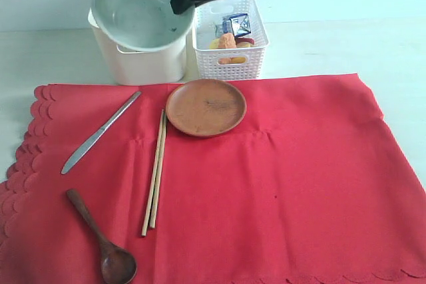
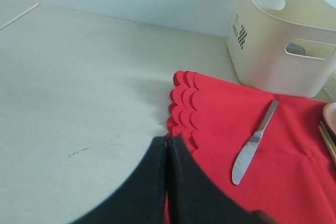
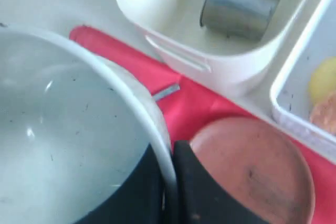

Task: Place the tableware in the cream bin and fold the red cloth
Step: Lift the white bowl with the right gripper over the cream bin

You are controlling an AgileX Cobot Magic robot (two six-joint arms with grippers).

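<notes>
My right gripper (image 1: 183,1) (image 3: 170,153) is shut on the rim of the white ceramic bowl (image 1: 136,8) (image 3: 63,129), which hangs tilted over the cream bin (image 1: 143,64) (image 3: 178,56). A steel cup (image 3: 239,6) lies inside the bin. On the red cloth (image 1: 299,177) (image 2: 220,108) lie the round brown plate (image 1: 206,106) (image 3: 252,166), the silver knife (image 1: 100,132) (image 2: 254,142), the wooden chopsticks (image 1: 154,174) and the dark wooden spoon (image 1: 100,237). My left gripper (image 2: 168,140) is shut and empty above the cloth's scalloped left edge; the exterior view does not show it.
A white lattice basket (image 1: 229,58) (image 3: 299,103) with food items and a small carton stands right of the bin, behind the cloth. Bare pale table (image 2: 79,87) stretches left of the cloth.
</notes>
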